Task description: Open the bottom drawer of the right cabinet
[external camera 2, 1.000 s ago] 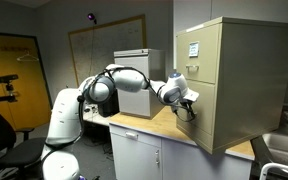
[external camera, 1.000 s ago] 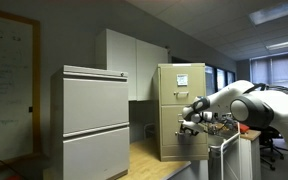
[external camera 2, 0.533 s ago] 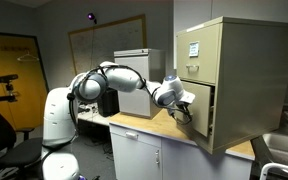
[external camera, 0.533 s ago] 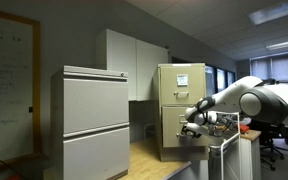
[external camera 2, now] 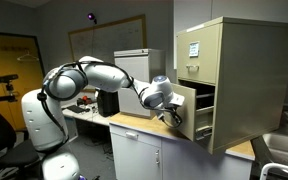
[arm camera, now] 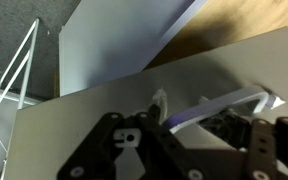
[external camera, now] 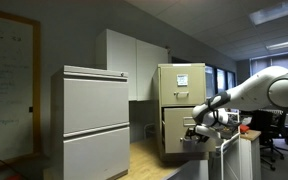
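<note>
The right cabinet [external camera: 174, 85] is tall, tan and stands on a wooden counter; it also shows in the other exterior view [external camera 2: 239, 70], with a white sheet on its top drawer. Its bottom drawer [external camera: 174, 128] is pulled partly out, and a dark gap shows behind the drawer front [external camera 2: 188, 112]. My gripper [external camera: 195, 129] is at the drawer front in both exterior views [external camera 2: 171, 114]. In the wrist view my gripper [arm camera: 189, 140] has its fingers on either side of the silvery handle [arm camera: 229, 100] on the beige front [arm camera: 94, 110].
A wider pale grey two-drawer cabinet [external camera: 94, 120] stands beside the tan one and shows further back in an exterior view [external camera 2: 139, 68]. The wooden counter [external camera 2: 149, 128] carries both. A chair and desks [external camera: 274, 140] are behind my arm.
The bottom drawer has slid outward from nearly shut to partly open. My gripper and arm have moved away from the cabinet together with the drawer front.
</note>
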Controlling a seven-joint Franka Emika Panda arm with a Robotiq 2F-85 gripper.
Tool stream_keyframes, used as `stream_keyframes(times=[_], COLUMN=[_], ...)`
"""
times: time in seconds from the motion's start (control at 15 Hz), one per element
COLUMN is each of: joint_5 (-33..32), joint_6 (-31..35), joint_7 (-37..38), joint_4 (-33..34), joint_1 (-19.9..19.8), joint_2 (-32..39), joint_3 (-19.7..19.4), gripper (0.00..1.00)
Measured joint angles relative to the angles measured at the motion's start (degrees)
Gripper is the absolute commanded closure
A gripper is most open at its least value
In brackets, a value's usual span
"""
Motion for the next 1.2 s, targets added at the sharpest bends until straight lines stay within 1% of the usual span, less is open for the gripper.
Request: stream_keyframes(times=[0.2, 0.4, 0.6, 1.07, 1.13, 1.2], joint_5=[-0.09, -0.36, -0.5, -0.5, -0.5, -0.5], joint_6=[-2.92, -6.66, -6.52, -6.46, -6.46, -6.46], joint_7=[-1.85, -3.16, -3.16, -3.16, -3.16, -3.16], joint_4=[-4.06, -5.97, -7.51, -7.69, -7.7, -7.7], joint_1=[0.09, 0.1, 0.21, 0.27, 0.28, 0.29], joint_2=[-4.58, -7.48, -8.98, -9.15, -9.16, -9.17], joint_3=[-0.06, -0.22, -0.28, -0.31, -0.32, -0.33], gripper=[0.83, 0.83, 0.83, 0.83, 0.33, 0.32])
